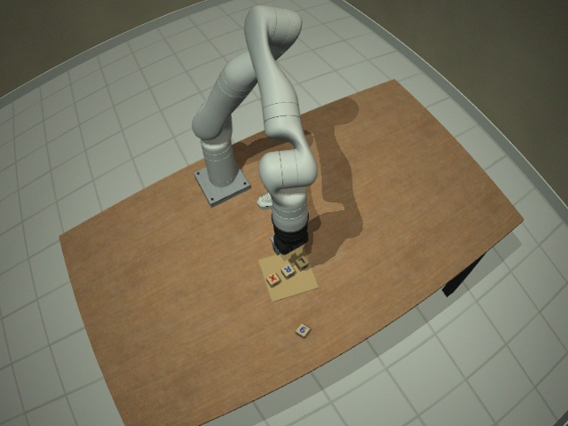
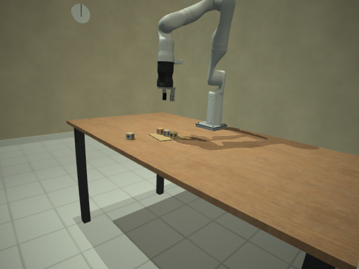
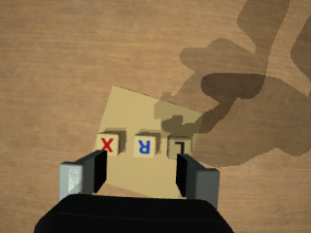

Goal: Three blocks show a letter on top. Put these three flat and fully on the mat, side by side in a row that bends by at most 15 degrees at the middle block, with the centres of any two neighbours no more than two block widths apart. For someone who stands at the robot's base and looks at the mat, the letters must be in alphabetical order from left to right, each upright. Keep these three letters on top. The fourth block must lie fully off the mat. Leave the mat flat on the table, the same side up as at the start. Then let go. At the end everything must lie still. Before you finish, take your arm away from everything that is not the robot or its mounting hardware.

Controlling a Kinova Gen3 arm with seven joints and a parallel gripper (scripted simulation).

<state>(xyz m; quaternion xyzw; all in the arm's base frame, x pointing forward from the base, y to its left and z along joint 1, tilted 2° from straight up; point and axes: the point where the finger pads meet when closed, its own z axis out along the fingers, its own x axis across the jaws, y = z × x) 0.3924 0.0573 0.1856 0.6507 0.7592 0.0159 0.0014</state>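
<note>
The mat (image 1: 291, 291) (image 2: 157, 137) (image 3: 131, 107) lies flat. On it three blocks stand apart in a nearly straight row: red X (image 1: 272, 279) (image 2: 160, 131) (image 3: 107, 145), blue R (image 1: 287, 270) (image 2: 166, 133) (image 3: 145, 146) in the middle, dark L (image 1: 301, 263) (image 2: 173, 134) (image 3: 179, 147) in shadow. From the base they read L, R, X, upright. X and L are close to opposite mat edges; their exact margins are unclear. The fourth block (image 1: 303, 330) (image 2: 130, 135), with a blue 6 or 9 on top, lies off the mat. My gripper (image 2: 168, 99) (image 3: 141, 167) is open and empty, high above the table.
The robot's base plate (image 1: 222, 186) (image 2: 211, 125) stands at the table's far edge in the top view. The arm's shadow falls over the L side of the mat. The fourth block is between the mat and the table's front edge (image 1: 339, 356).
</note>
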